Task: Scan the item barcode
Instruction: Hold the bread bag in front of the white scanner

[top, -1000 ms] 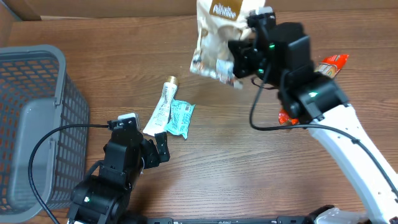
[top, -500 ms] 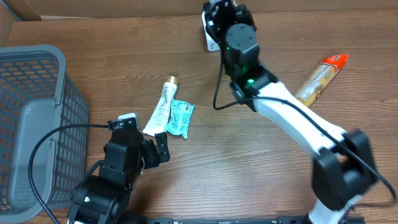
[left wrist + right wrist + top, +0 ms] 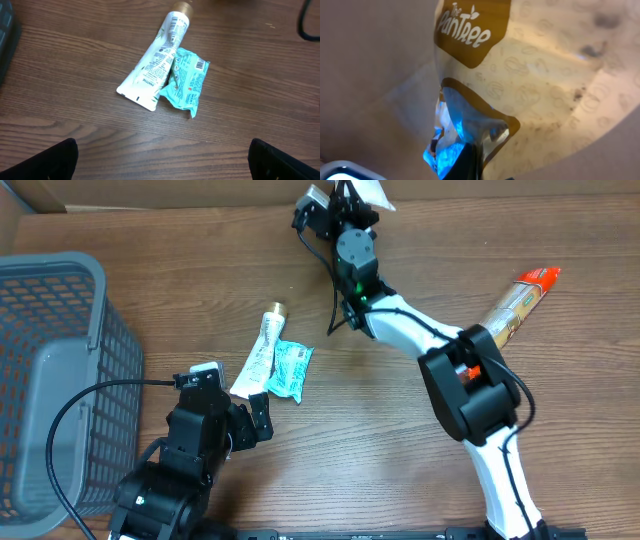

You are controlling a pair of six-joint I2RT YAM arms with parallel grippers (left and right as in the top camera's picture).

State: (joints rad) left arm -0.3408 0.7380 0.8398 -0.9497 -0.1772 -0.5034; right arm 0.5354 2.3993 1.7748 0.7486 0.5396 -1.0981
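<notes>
Brown wood-grain table [image 3: 330, 450]; grey mesh basket [image 3: 60, 275] at left; tan cardboard [image 3: 150, 192] behind; even light.

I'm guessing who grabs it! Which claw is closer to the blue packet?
Left. The left claw sits open beside the blue packet; the right claw is far off, gripping a snack bag.

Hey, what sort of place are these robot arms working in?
Probably a mock shop checkout set up on a wooden table. A grey mesh shopping basket stands at one side, and packaged goods are in view: a tube, a teal packet and a snack bag.
</notes>
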